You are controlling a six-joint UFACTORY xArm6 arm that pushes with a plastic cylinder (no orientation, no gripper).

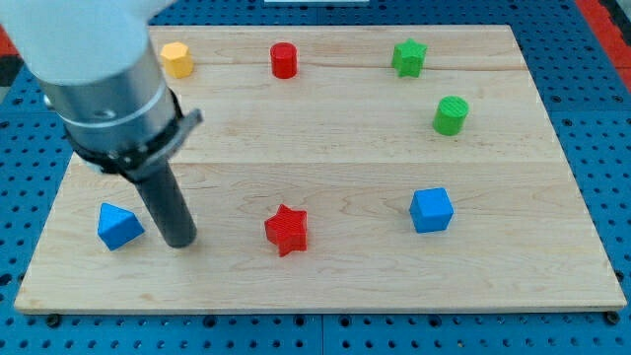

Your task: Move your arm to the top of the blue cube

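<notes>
Pale wooden board surface (325, 148) lies on a blue perforated bench, seen from slightly above.

Arm: grey and white, enters from the view's top left and ends in a straight dark rod. My tip (181, 242) rests on the surface near the bottom left corner, just right of a blue wedge-like block (119, 226), close to it but w/ a thin gap showing. No jaws on this rig, only the rod, so nothing spreads, presses or pinches.

Task's thing: the blue cube (431, 209) sits toward the bottom right corner, well apart from my tip, w/ bare wood on all sides.

Other blocks:
- red star-shaped block (286, 230), near the bottom edge at mid-width, between my tip and the blue cube
- yellow block (176, 59), shape unclear, near the top left corner
- red cylinder (284, 60), top edge, centre-left
- green star-shaped block (408, 57), top edge, right of centre
- green cylinder (450, 115), near the right edge, above the blue cube

Doing the step well, as a judgement: a straight line rightward would likely strike the red star, so swing above it first. Then stop just above the cube's top side, approx centred on it, w/out nudging it. Keep below the green cylinder too.
</notes>
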